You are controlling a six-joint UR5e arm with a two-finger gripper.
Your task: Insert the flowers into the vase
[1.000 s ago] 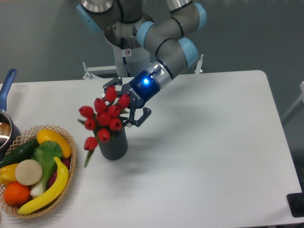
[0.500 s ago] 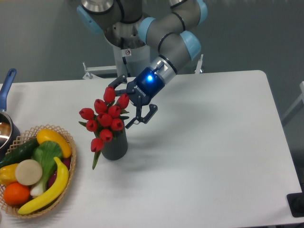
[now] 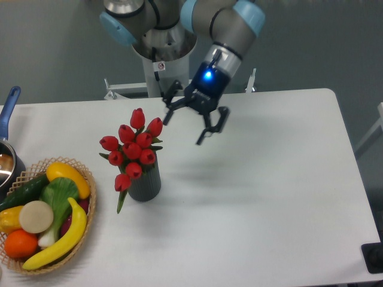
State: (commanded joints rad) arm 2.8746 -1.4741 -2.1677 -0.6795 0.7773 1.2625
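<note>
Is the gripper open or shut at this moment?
Open. The gripper hangs above the table with its two fingers spread apart, holding nothing, clear of the tulips.

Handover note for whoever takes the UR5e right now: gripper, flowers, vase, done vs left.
Gripper: open, empty, in the air up and to the right of the bouquet, touching nothing.
Flowers: standing in the vase, buds bunched above the mouth; one bud and a leaf hang over the left side of the rim.
Vase: upright on the table, just right of the fruit basket.
Done: insertion looks complete and the bunch is released.
Left: probably only clearing the arm away; perhaps check the drooping stem is seated, which this view cannot settle.
</note>
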